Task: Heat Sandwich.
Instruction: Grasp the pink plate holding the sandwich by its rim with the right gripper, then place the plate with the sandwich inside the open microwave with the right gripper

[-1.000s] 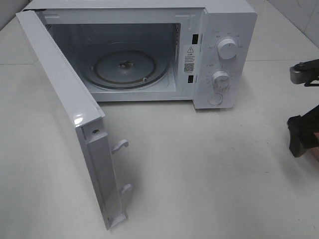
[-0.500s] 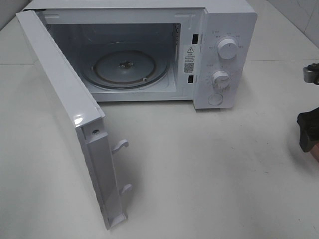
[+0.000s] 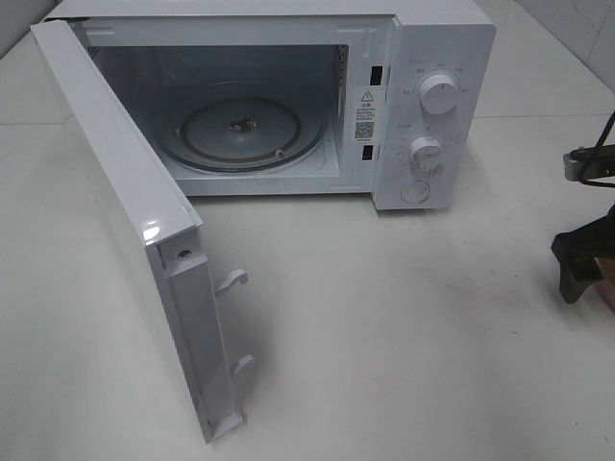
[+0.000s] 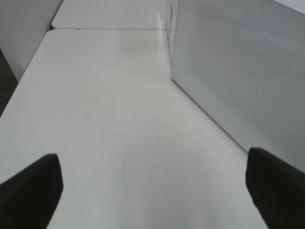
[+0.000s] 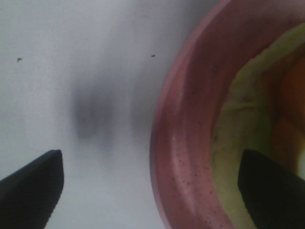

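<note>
Nearest the high camera, the door (image 3: 144,221) of the microwave (image 3: 442,58) stands wide open on the microwave's left side. To the microwave's right and forward of it, the right gripper (image 3: 579,269) hangs low over the table (image 3: 384,336). Its wrist view shows the jaws spread wide. One finger is outside the rim of the pink plate (image 5: 186,119) and the other is over the sandwich (image 5: 248,124) lying on it.

The step looks like taking hold of the plate. Next, the jaws would need to close on the rim and carry it level to the glass turntable (image 3: 240,134) inside the microwave.

The left gripper (image 4: 155,191), jaws also apart and empty, sits beside the microwave's perforated outer wall, outside the high view. Most of the sandwich is cut off and blurred.
</note>
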### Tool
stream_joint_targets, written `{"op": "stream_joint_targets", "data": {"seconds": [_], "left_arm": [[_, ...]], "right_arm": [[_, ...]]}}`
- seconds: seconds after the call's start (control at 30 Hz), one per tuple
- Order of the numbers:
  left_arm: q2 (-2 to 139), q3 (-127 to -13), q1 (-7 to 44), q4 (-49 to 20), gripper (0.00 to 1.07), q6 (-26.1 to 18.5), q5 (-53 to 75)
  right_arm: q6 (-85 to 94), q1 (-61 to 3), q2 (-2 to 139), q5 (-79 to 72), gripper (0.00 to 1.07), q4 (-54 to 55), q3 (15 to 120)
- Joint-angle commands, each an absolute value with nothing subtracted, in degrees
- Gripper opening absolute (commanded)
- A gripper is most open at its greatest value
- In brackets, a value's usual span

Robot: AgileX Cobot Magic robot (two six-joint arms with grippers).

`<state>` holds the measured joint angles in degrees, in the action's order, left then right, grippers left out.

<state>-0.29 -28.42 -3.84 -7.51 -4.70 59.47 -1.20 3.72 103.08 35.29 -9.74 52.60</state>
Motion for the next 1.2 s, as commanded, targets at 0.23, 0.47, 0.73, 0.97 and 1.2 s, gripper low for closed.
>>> {"op": "stream_joint_targets", "data": {"seconds": [0.23, 0.47, 0.73, 0.97, 1.2], "left_arm": [[-1.7, -28.4, -3.8, -7.7, 0.98, -4.6, 59.4], [-1.7, -28.4, -3.8, -7.7, 0.98, -4.6, 59.4], [-1.7, -28.4, -3.8, -7.7, 0.98, -4.6, 59.4], [-1.7, -28.4, -3.8, -7.7, 0.98, -4.6, 59.4], [-1.7, -28.4, -3.8, -7.7, 0.98, -4.6, 59.4]], "right_arm": [[-1.9, 4.1, 107.9, 31.9, 0.92, -10.4, 52.8], [-2.0, 4.1, 108.5, 31.9, 0.80, -10.4, 52.8], [-7.9, 4.1, 108.5, 32.1, 0.09, -15.2, 52.8], [-8.7, 4.1, 108.5, 32.3, 0.00, -16.3, 52.8], [-9.1, 3.9, 107.0, 33.4, 0.00, -17.4, 52.8]]}}
